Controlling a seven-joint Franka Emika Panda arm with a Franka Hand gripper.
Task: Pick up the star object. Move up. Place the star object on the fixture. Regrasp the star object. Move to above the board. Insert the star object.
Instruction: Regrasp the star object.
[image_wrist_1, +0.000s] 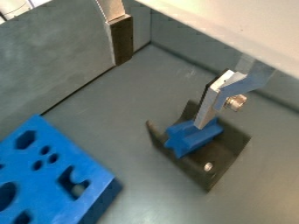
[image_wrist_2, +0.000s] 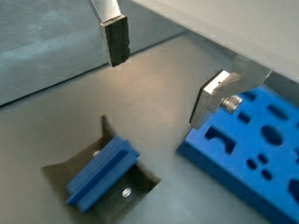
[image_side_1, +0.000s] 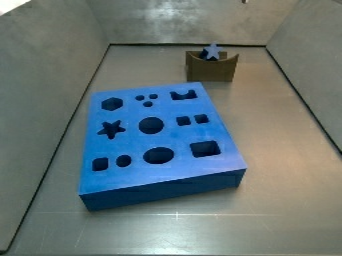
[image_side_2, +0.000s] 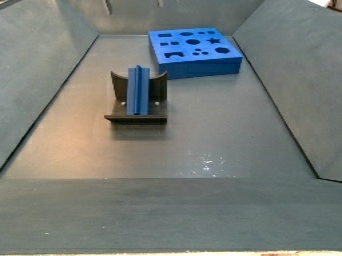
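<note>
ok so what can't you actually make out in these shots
- Tool: all but its fingertips absent from both side views, above the frame. Wrist views show its fingers apart, holding nothing.
- Star object: in this side view only its end shows above the fixture.
- Fixture's notch: covered by the star object in every view.
- Board: cut off by the frame edge in both wrist views.

Dim, soft pics (floor glare)
</note>
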